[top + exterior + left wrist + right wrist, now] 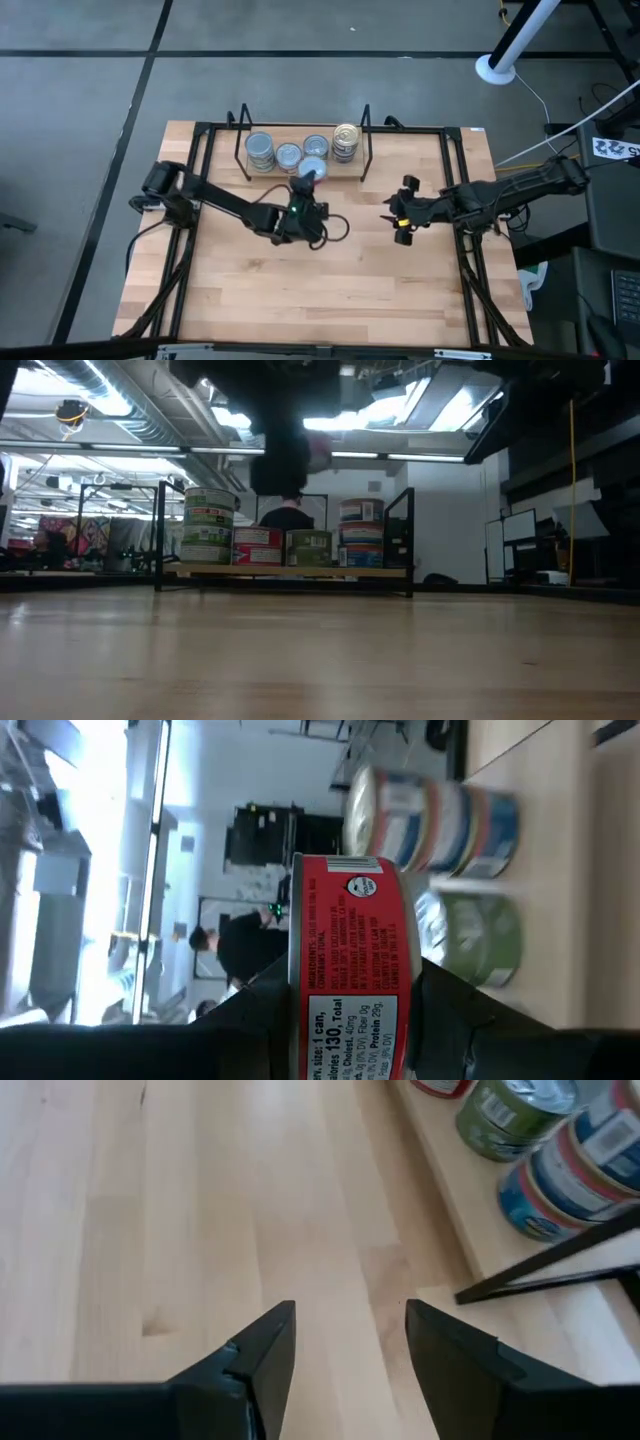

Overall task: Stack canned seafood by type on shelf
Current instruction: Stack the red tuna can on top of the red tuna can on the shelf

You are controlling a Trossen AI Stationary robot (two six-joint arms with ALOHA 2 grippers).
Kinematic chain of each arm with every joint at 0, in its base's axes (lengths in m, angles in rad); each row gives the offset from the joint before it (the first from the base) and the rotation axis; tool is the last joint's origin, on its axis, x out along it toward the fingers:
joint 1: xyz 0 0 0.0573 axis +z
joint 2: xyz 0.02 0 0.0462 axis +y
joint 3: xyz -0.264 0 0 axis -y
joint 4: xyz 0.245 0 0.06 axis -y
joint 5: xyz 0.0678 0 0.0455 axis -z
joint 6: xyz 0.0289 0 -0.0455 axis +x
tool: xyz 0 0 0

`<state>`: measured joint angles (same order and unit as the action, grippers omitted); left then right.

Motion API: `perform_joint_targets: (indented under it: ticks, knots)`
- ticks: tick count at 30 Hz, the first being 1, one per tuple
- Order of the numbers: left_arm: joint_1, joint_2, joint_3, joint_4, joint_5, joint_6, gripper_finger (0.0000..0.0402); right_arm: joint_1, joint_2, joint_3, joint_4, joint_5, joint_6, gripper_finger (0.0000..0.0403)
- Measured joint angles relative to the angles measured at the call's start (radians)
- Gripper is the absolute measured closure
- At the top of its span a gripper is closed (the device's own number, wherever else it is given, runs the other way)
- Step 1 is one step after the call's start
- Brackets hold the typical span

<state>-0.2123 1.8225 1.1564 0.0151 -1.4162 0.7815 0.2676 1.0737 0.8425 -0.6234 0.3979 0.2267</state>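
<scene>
The shelf (300, 175), a low black wire rack on a light wooden base (290, 571), stands at the table's far side. On it are a green-labelled stack (208, 525), a stack of two red cans (258, 547), a stack of two green cans (308, 547) and a blue and red stack (362, 532). My left gripper (307, 185) is shut on a red-labelled can (345, 950) just in front of the shelf, above the height of the shelved cans. My right gripper (397, 215) hangs open and empty over bare table to the right of it. My left gripper pinches the red can between its two fingers (250, 1020), one on each flat end, next to the rim (296, 970). The fingers reach in level from the table's near side. The can is lifted clear and sits level, its label facing the camera.
Black frame rails (455, 200) run along the table's left, right and far sides around the shelf. Bare wood (320, 280) fills the near half. A white pole base (495, 68) stands on the floor beyond the far right corner.
</scene>
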Motion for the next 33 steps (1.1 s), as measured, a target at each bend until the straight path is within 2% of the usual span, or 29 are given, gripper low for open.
perform_joint_targets:
  ticks: [5, 10, 13, 16, 22, 33]
  knots:
    - [0.037, -0.124, 0.0, -0.307, 0.042, -0.253, 0.0266, 0.0, -0.028, 0.0, -0.032, 0.034, 0.0, 0.0212]
    - [0.094, -0.2, 0.0, -0.629, 0.236, -0.602, 0.0265, 0.0, -0.028, 0.0, -0.031, 0.039, 0.0, 0.0212]
    - [0.133, -0.198, 0.0, -0.73, 0.338, -0.694, 0.0264, 0.0, -0.024, 0.0, -0.031, 0.041, 0.0, 0.0212]
    - [0.168, -0.183, -0.017, -0.726, 0.372, -0.701, 0.0263, 0.0, -0.024, 0.0, -0.03, 0.046, 0.0, 0.0212]
    - [0.228, -0.161, -0.053, -0.674, 0.373, -0.662, 0.0263, 0.0, -0.024, 0.0, -0.03, 0.045, 0.0, 0.0212]
    - [0.301, -0.15, -0.055, -0.596, 0.416, -0.594, 0.0261, 0.0, -0.024, 0.0, -0.03, 0.044, 0.0, 0.0212]
